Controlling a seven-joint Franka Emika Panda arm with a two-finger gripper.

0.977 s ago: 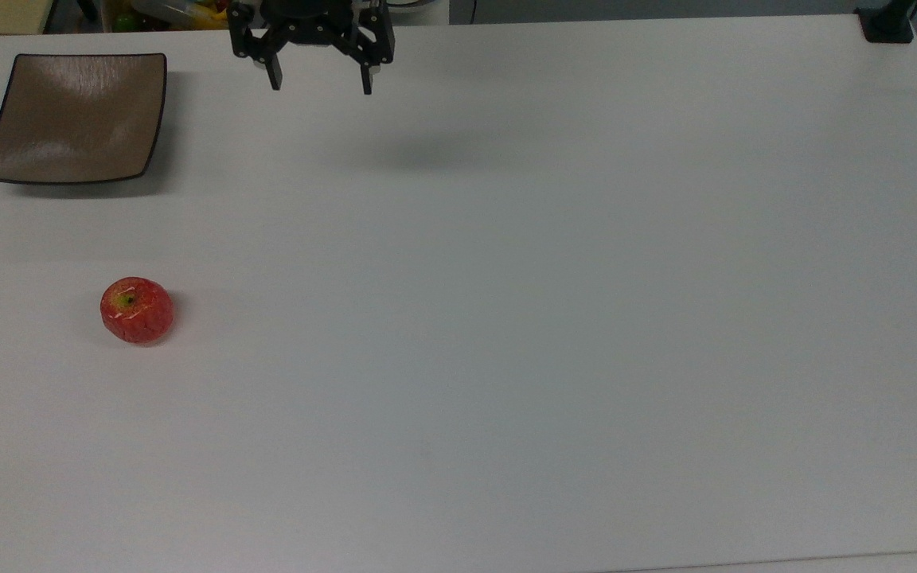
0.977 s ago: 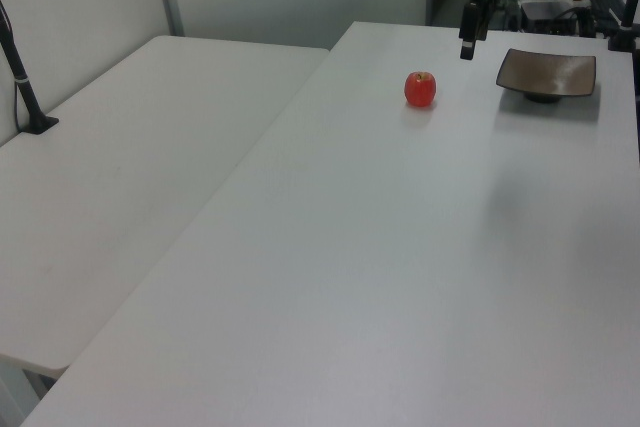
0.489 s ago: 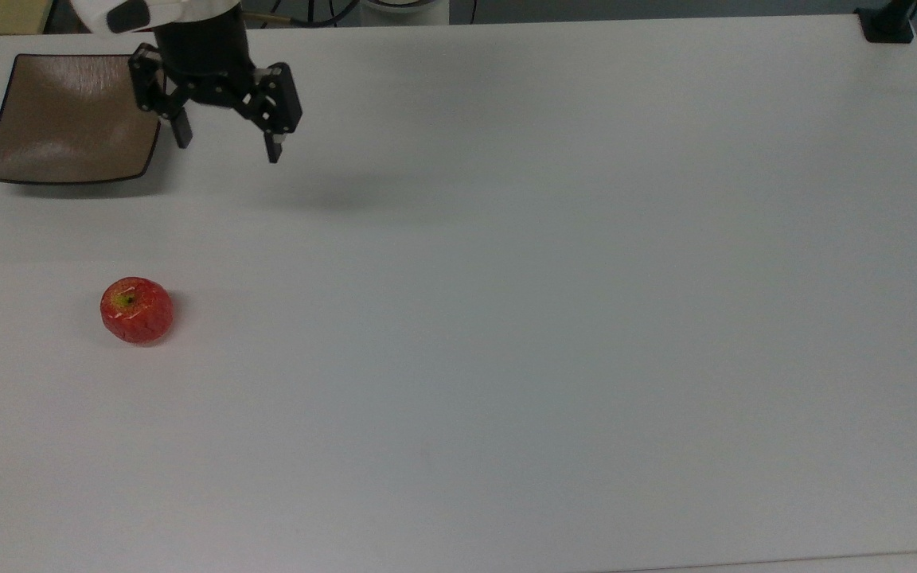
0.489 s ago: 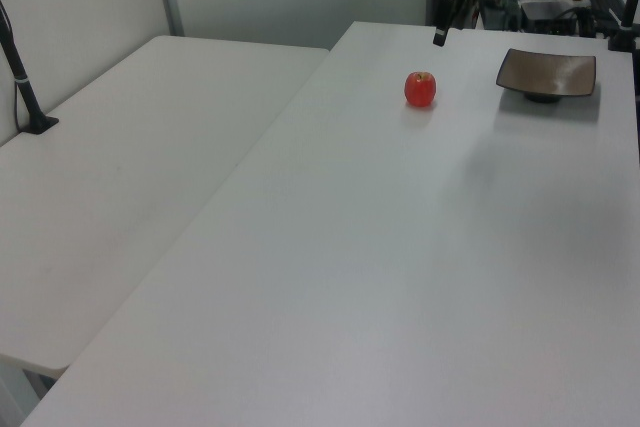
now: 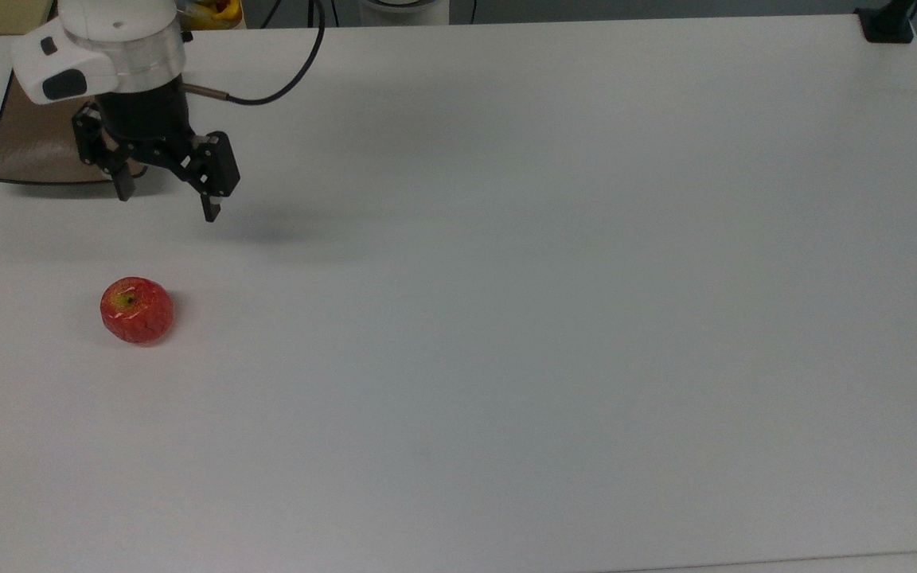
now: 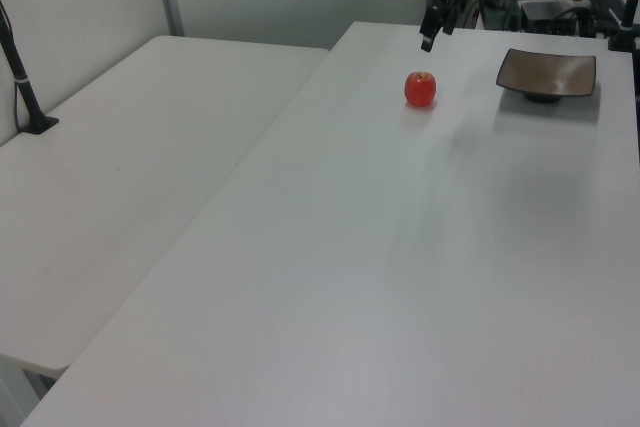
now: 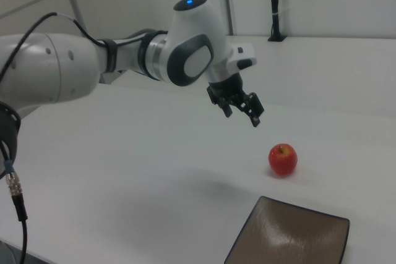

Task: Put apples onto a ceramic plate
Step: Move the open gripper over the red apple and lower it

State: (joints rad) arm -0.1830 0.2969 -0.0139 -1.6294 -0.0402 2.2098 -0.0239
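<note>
Black and angular, the gripper hangs above the white table with its two slim fingers spread wide apart and nothing between them; in the right view it clearly floats clear of the tabletop, carried on a smooth, rounded white-and-grey arm with a glossy shell and a small blue light on top. A thin black cable loops off the wrist. In the top view the gripper sits at about 1 o'clock from the apple, well apart from it, and overlaps the lower right corner of the ceramic plate. The apple is small, round and shiny red, with a yellow-green patch around its stem and a faintly netted sheen on its skin; it rests on the bare matte tabletop, off the plate, at roughly 6 o'clock from it in the top view. The plate is square and shallow, brown with a dark rim, upturned corners and a glossy, brushed-looking face, as the right view shows best. In the left view the apple lies at about 9 o'clock from the plate.
</note>
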